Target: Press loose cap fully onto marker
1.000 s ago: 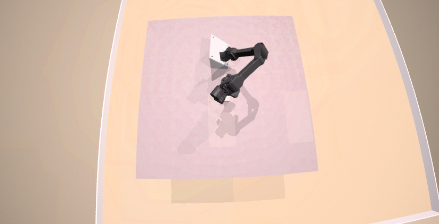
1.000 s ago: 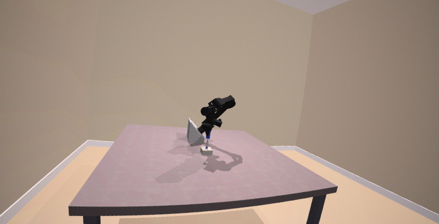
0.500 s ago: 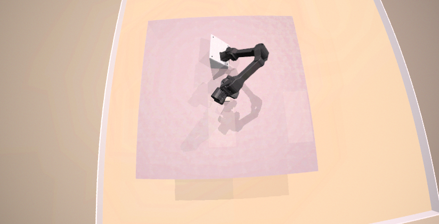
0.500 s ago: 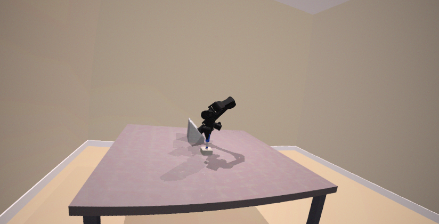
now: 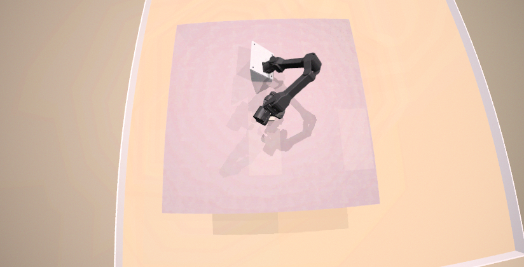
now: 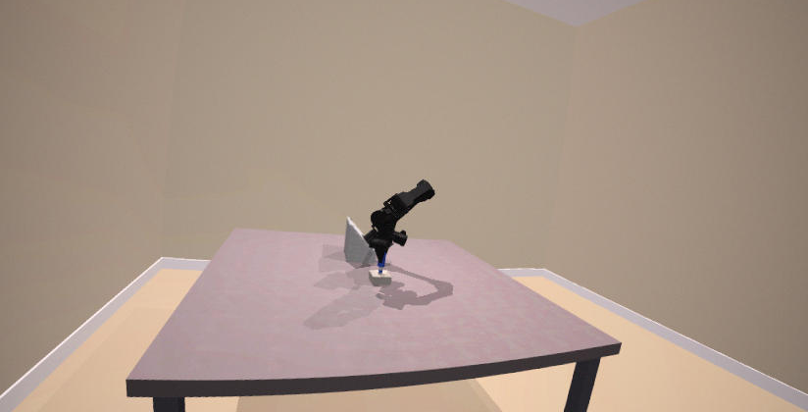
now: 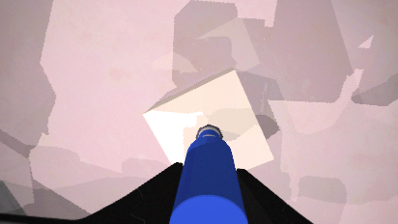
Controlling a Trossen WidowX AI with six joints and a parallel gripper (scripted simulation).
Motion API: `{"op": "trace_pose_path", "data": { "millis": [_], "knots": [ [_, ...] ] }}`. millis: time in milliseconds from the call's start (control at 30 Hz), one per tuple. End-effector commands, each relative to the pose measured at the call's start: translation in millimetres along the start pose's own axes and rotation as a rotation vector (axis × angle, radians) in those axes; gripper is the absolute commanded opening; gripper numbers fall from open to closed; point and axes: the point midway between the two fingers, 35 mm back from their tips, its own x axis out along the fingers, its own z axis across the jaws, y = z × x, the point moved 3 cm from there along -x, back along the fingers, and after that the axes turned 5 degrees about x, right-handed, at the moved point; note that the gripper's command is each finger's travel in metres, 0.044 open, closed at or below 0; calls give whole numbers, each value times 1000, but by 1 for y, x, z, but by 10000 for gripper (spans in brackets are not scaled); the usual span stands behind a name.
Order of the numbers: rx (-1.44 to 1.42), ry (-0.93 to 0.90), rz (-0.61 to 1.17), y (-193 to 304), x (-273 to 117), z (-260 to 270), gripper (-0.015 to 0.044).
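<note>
The blue cap [image 6: 383,258] [image 7: 210,185] is between the fingers of my gripper [image 6: 381,262] [image 7: 209,173], which is shut on it. The cap points down over the upright marker and hides most of it. A short piece of the marker [image 6: 380,270] shows below the cap in the exterior view, and its grey ring [image 7: 209,129] shows at the cap's far end in the wrist view. Whether the cap is fully seated cannot be told. The pale square holder block [image 5: 271,119] [image 6: 379,280] [image 7: 246,106] stands on the table around the marker's foot.
A white slanted plate [image 5: 257,58] [image 6: 355,246] stands on the pink table [image 5: 205,191] [image 6: 316,346] beside the arm's base. The black arm [image 5: 298,85] [image 6: 404,199] bends out to the side and back over the block. Its shadows fall across the table.
</note>
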Motion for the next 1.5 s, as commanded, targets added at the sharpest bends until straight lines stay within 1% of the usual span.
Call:
{"op": "trace_pose_path", "data": {
  "millis": [0,300,867,967,1000,1100,1167,1367,1400,1467],
  "knots": [
    [2,2,-5,0,7,0,0],
    [2,2,-5,0,8,1,0],
    [1,-1,-1,0,7,1,440],
    [2,0,-1,0,5,0,440],
    [2,0,0,0,-3,0,440],
    [3,1,3,1,-45,-1,440],
    [2,-1,2,1,-65,0,440],
    [2,-1,1,1,-68,1,440],
    [18,-1,1,1,-68,1,414],
    [139,0,1,1,-67,1,361]
  ]
}}
